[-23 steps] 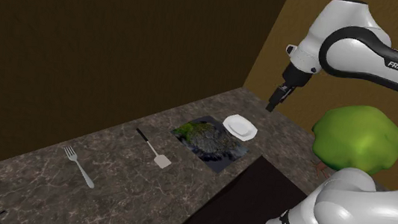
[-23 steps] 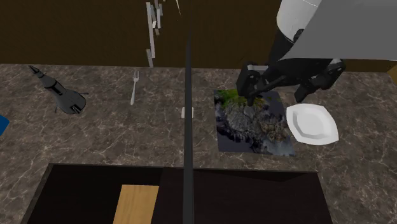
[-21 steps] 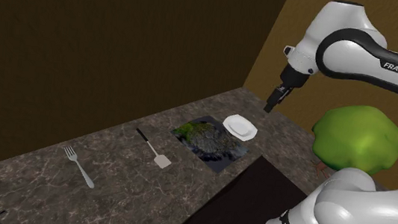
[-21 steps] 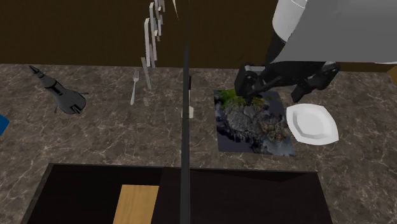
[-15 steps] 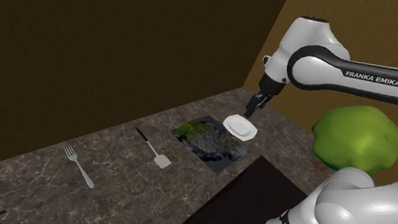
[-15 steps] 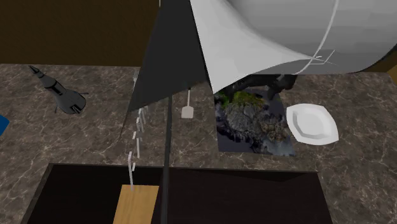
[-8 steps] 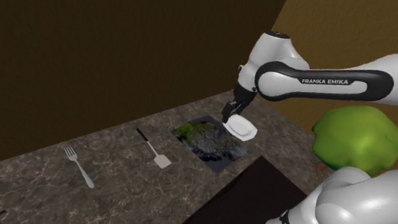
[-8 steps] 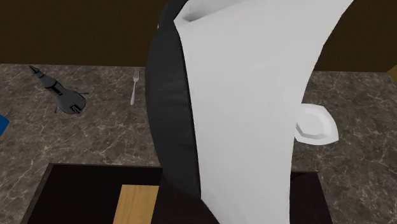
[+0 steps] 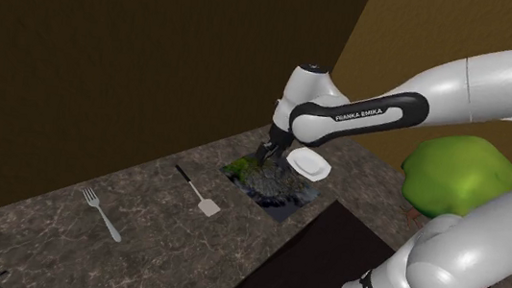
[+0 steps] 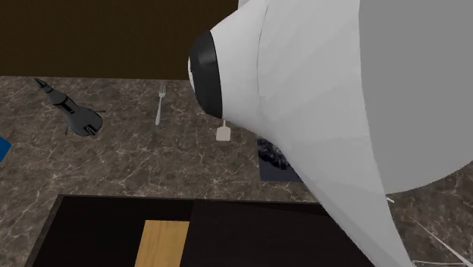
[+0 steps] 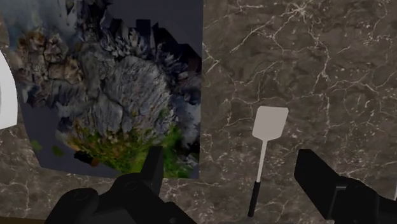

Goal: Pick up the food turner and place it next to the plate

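The gripper (image 11: 229, 159) hovered over the dark marble counter (image 11: 331, 76), its fingers spread wide and clasping nothing. The food turner (image 11: 263, 153) lay flat on the counter below the gap between them (white blade, dark handle end), just beside a picture mat (image 11: 114, 89). The white plate (image 9: 308, 163) sat at the mat's opposite edge.
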